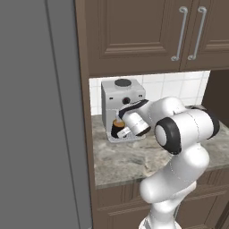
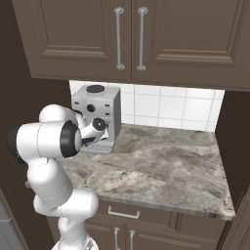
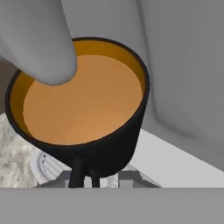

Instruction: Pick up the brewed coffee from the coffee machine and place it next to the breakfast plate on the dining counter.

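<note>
Under machine spout (image 3: 39, 43), coffee mug (image 3: 87, 127)

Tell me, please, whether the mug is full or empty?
Full: the brewed coffee shows orange-brown liquid close to its rim in the hand view.

- Your claw (image 1: 120, 130) reaches into the coffee machine (image 1: 121, 100), right at the brewed coffee (image 1: 118, 127).
- The mug sits on the drip tray (image 3: 46, 168), under the spout (image 3: 39, 43).
- The machine stands on the tabletop (image 2: 161, 161), below the cabinets (image 2: 132, 36).
</note>
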Robot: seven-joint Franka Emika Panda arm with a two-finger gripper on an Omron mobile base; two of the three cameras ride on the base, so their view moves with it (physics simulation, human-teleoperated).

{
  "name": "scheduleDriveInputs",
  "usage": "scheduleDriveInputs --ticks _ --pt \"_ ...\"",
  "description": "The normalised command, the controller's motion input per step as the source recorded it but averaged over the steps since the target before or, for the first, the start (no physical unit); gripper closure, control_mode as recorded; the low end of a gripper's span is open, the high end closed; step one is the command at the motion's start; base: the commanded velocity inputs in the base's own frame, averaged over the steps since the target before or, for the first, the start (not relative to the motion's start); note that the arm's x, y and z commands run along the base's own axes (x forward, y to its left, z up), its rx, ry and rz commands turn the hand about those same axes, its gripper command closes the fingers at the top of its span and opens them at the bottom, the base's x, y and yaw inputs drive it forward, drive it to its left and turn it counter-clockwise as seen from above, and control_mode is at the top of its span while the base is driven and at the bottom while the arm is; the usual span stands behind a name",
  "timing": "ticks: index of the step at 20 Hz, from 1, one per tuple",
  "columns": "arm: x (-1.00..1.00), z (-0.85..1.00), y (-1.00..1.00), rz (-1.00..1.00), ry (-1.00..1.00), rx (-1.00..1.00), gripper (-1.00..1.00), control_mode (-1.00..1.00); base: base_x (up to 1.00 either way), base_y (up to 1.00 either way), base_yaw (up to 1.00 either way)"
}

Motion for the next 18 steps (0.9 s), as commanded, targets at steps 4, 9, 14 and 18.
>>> scheduleDriveInputs --ticks 4,9,14,18 --pt "-0.06 0.00 0.00 0.00 0.00 0.00 1.00 -1.00 0.00 0.00 0.00" --pt "-0.17 0.00 0.00 0.00 0.02 -0.01 1.00 -1.00 0.00 0.00 0.00" --pt "-0.24 -0.01 0.00 -0.01 0.04 -0.07 1.00 -1.00 0.00 0.00 0.00" --pt "-0.17 -0.02 -0.10 -0.05 0.01 -0.09 1.00 -1.00 0.00 0.00 0.00"
